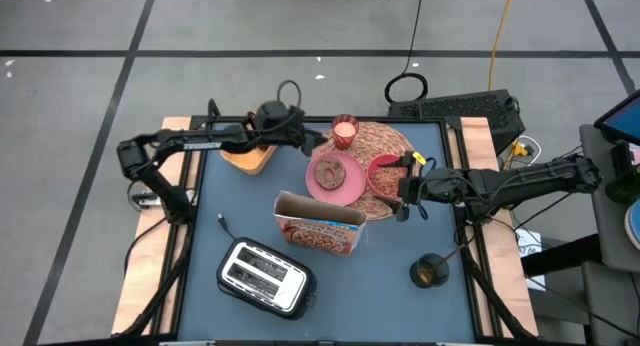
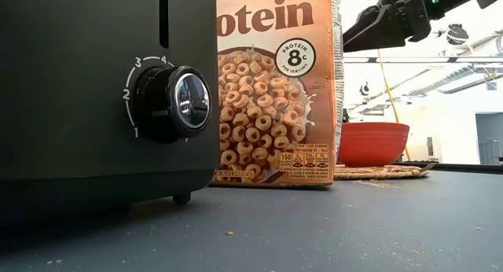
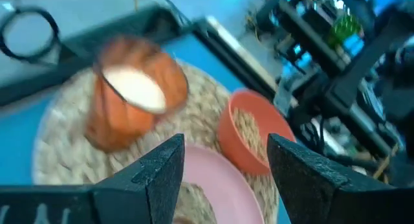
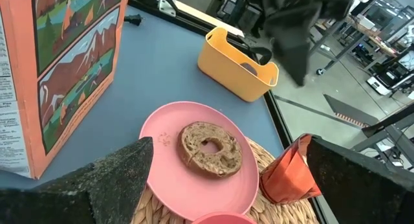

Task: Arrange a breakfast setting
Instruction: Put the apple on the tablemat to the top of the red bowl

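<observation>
High view: the woven mat (image 1: 385, 146) lies at the table's twelve o'clock, bearing the pink plate (image 1: 345, 186) with its bagel (image 1: 329, 171), the red bowl (image 1: 384, 175) and the glass (image 1: 345, 133). The cereal box (image 1: 320, 226) stands at the plate's six o'clock, blocking the toaster (image 1: 262, 277) side. The left gripper (image 1: 312, 143) and right gripper (image 1: 404, 197) hover spread, empty. A yellow caddy (image 1: 250, 158) sits at nine o'clock.
</observation>
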Robot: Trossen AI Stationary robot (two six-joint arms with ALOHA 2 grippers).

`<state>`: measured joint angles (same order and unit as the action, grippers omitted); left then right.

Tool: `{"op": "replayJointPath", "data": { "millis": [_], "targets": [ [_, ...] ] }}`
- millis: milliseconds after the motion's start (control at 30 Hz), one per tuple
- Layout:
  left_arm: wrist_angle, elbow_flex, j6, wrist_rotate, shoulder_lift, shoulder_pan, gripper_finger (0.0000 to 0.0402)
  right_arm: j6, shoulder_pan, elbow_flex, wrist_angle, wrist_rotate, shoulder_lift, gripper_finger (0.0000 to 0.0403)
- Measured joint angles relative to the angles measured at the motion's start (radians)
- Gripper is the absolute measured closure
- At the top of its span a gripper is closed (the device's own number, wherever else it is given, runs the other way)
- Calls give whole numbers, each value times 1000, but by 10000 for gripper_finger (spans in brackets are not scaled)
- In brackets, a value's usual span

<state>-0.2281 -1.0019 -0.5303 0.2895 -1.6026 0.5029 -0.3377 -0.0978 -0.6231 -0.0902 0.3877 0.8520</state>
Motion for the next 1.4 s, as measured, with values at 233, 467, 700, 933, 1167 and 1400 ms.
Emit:
{"op": "replayJointPath", "data": {
  "millis": [233,467,700,933,1167,1400],
  "targets": [
    [140,0,73,-95,161,92,176,1,0,0,1,0,0,7],
    [279,0,255,-288,331,151,176,3,0,0,3,0,0,7],
    [472,0,239,-480,418,249,176,3,0,0,3,0,0,7],
    [667,0,354,-478,396,383,176,4,0,0,10,0,0,7],
    [765,0,370,-309,306,467,176,15,0,0,11,0,0,7],
    [778,0,383,-188,197,473,177,36,0,0,11,0,0,7]
  ]
}}
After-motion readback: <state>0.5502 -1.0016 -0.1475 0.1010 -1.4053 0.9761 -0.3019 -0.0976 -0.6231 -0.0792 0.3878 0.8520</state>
